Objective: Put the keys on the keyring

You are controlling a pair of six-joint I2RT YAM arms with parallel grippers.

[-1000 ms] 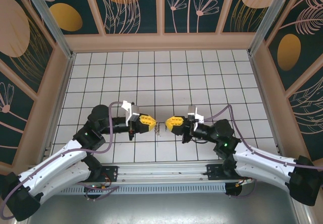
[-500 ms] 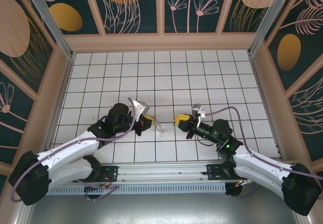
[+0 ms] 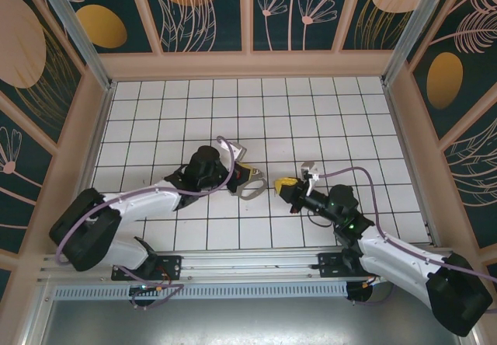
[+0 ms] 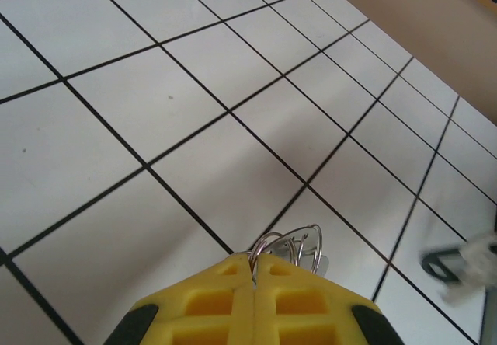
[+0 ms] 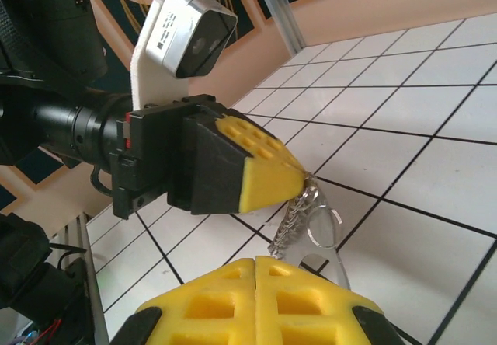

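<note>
Thin silver wire keyring (image 4: 293, 244) in the grip of the left pincer (image 4: 255, 261); right pincer (image 5: 255, 263) closed, blocky yellow pads (image 5: 208, 308) flush.

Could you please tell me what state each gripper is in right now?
Left gripper: closed on the keyring.
Right gripper: closed, nothing visibly held.

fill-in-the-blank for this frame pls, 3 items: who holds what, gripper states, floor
1. The left gripper is shut on the ___.
2. The right gripper is ___ and holds nothing.
3. The tiles are white with ___ grid lines.

Missing words: keyring; shut; black
</note>
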